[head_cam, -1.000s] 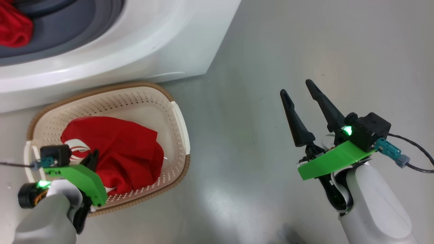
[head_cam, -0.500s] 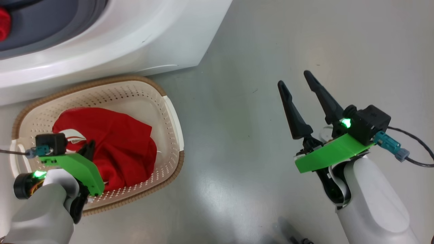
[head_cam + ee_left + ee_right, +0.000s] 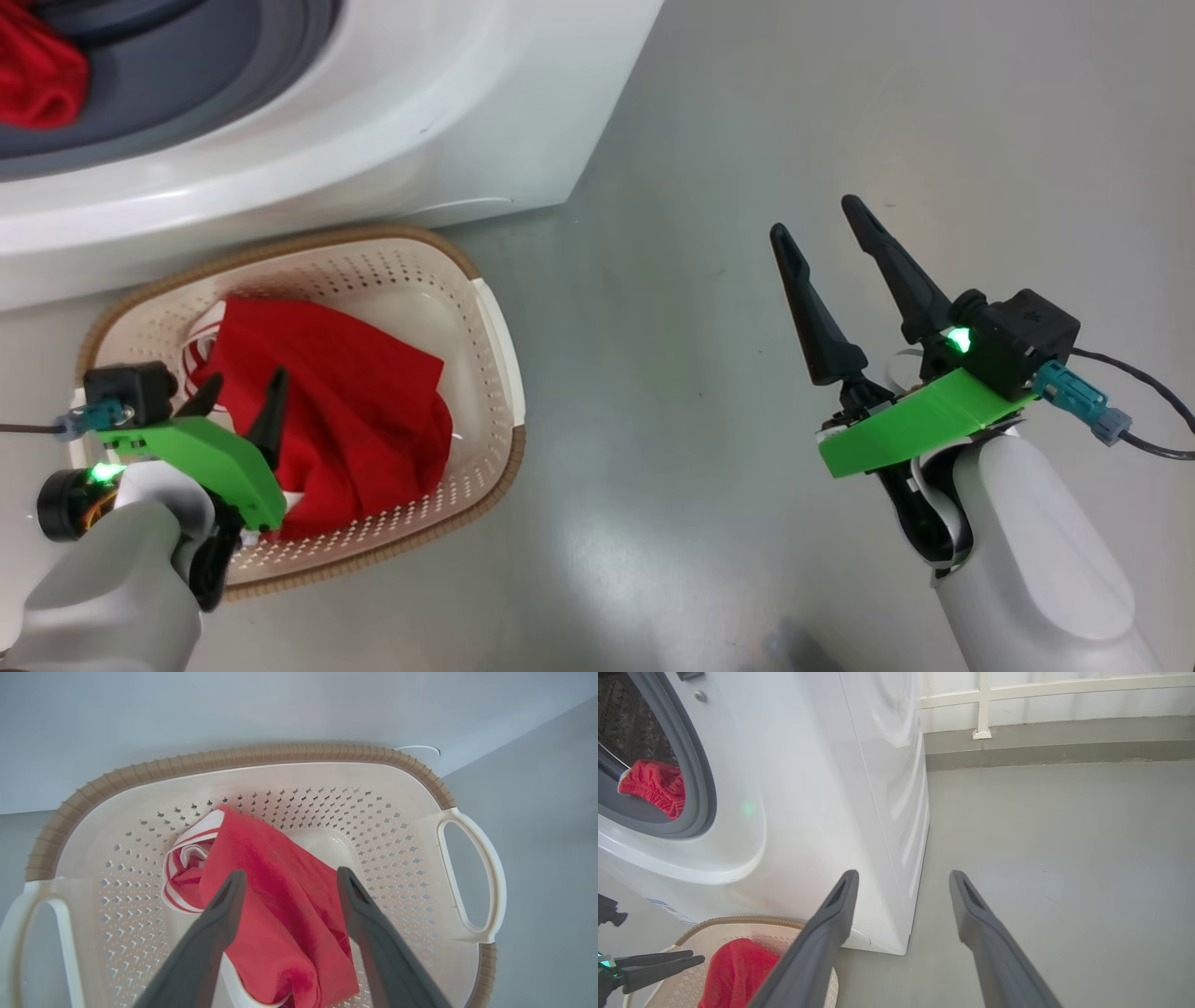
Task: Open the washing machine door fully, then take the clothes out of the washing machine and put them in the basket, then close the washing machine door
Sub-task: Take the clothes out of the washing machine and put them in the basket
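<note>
Washing machine (image 3: 808,765), a white front-loading box, holds one bright red fabric garment (image 3: 654,786) at its mouth, the cream perforated plastic basket (image 3: 233,756) holds a striped red garment (image 3: 271,858), so the left gripper (image 3: 246,375), jaws apart, should lift straight clear; the right gripper (image 3: 813,214) has its jaws apart too.

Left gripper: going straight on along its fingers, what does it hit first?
Most likely the red garment lying in the basket: in the left wrist view it sits directly ahead, between the open left gripper's fingers. How far off it is, I cannot tell.

Bright, even light; soft glare on floor (image 3: 597,551).
</note>
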Controlling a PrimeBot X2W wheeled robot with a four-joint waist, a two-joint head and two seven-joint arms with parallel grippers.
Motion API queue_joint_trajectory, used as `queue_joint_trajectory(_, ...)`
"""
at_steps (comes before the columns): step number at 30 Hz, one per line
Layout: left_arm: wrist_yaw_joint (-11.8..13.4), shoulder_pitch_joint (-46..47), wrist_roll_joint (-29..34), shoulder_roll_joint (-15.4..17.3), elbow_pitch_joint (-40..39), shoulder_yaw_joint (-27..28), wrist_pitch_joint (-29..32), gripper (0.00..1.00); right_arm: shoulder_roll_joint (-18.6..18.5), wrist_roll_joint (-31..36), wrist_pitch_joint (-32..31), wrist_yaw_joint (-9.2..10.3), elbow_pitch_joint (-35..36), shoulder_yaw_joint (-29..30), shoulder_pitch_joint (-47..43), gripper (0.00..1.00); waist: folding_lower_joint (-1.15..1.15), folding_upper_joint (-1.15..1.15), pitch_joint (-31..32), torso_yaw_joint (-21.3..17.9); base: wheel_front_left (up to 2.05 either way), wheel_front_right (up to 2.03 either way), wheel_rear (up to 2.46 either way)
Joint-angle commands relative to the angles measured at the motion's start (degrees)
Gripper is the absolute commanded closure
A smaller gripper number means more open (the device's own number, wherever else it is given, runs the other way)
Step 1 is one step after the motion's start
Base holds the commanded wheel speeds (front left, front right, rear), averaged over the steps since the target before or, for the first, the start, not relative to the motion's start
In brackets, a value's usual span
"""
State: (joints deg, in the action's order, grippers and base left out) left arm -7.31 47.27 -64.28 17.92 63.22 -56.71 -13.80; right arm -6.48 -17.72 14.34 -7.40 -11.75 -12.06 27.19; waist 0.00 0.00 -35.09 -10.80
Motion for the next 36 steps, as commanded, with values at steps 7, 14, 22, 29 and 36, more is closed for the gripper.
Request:
queue_joint_trajectory(7,-0.17,-0.25,1.70,3.68,-3.12,6.80,-1.16,0.00,-0.88,0.07,0.66,-0.09,0.67,-0.86,-2.51,0.00,0.00,0.00,3.00,1.84,0.00,0.00,0.00)
queue_joint_trajectory(14,-0.13,-5.49,11.59,4.06,-9.55,20.44,-1.18,0.00,-2.04,-0.32,0.66,-0.09,-0.15,-1.07,-4.00,0.00,0.00,0.00,7.40,3.17,0.00,0.00,0.00)
queue_joint_trajectory(22,0.36,-14.37,23.66,1.86,-18.41,35.62,-1.19,0.00,-3.52,-1.13,0.66,-0.09,-1.13,-1.43,-6.59,0.00,0.00,0.00,13.22,4.45,0.00,0.00,0.00)
queue_joint_trajectory(29,0.30,-21.09,32.88,-0.93,-27.13,45.58,-1.19,0.00,-4.80,-1.83,0.66,-0.09,-1.66,-1.39,-9.09,0.00,0.00,0.00,17.57,5.30,0.00,0.00,0.00)
queue_joint_trajectory(36,0.25,-27.21,39.59,-3.47,-35.61,53.47,-1.19,0.00,-5.76,-2.37,0.66,-0.09,-1.62,-0.95,-10.74,0.00,0.00,0.00,20.16,5.27,0.00,0.00,0.00)
